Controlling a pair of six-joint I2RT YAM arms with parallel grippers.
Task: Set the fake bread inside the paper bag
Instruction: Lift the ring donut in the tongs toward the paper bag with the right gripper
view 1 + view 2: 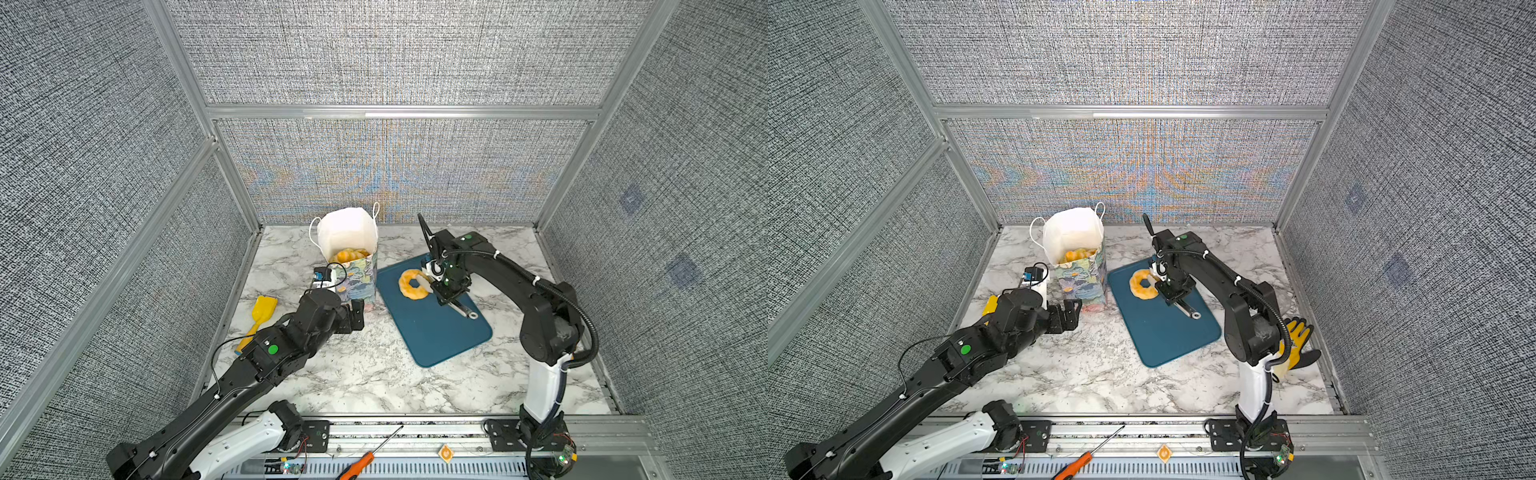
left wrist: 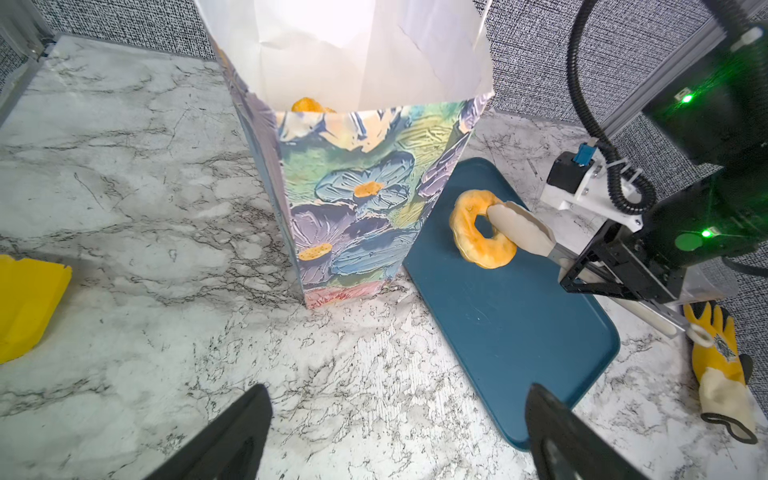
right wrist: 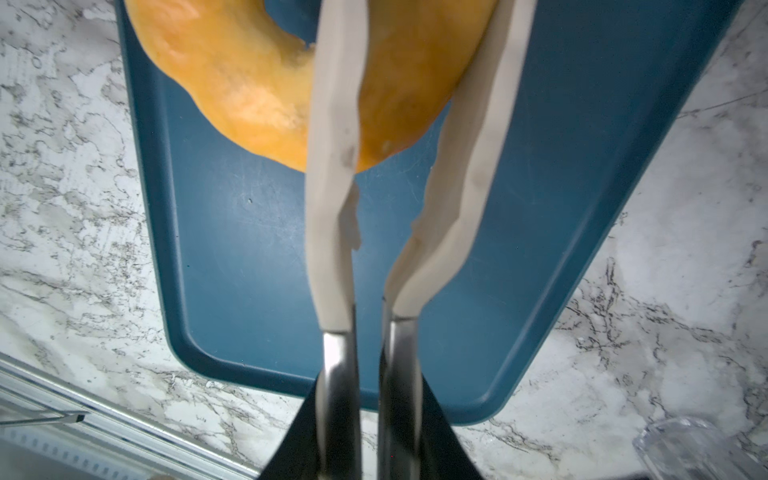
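The paper bag [image 1: 355, 278] [image 1: 1081, 278] [image 2: 365, 199] stands upright and open at the back of the table, with fake bread [image 1: 348, 254] [image 1: 1077, 254] [image 2: 307, 105] showing inside. A ring doughnut [image 1: 411, 284] [image 1: 1143, 284] [image 2: 478, 237] [image 3: 257, 83] is over the blue tray [image 1: 436, 336] [image 3: 249, 270], tilted. Beige-tipped tongs [image 2: 519, 228] [image 3: 332, 166] clamp it. My right gripper [image 1: 446, 293] [image 3: 370, 382] is shut on the tongs' metal handles. My left gripper [image 1: 359, 311] [image 1: 1073, 309] [image 2: 395, 390] is open and empty, high in front of the bag.
A yellow toy shovel [image 1: 262, 316] [image 2: 25, 307] lies left of the bag. A yellow glove [image 1: 1296, 345] [image 2: 723, 365] lies behind the right arm. A clear cup [image 3: 698, 449] stands near the tray. An orange screwdriver [image 1: 365, 457] rests on the front rail. Walls enclose three sides.
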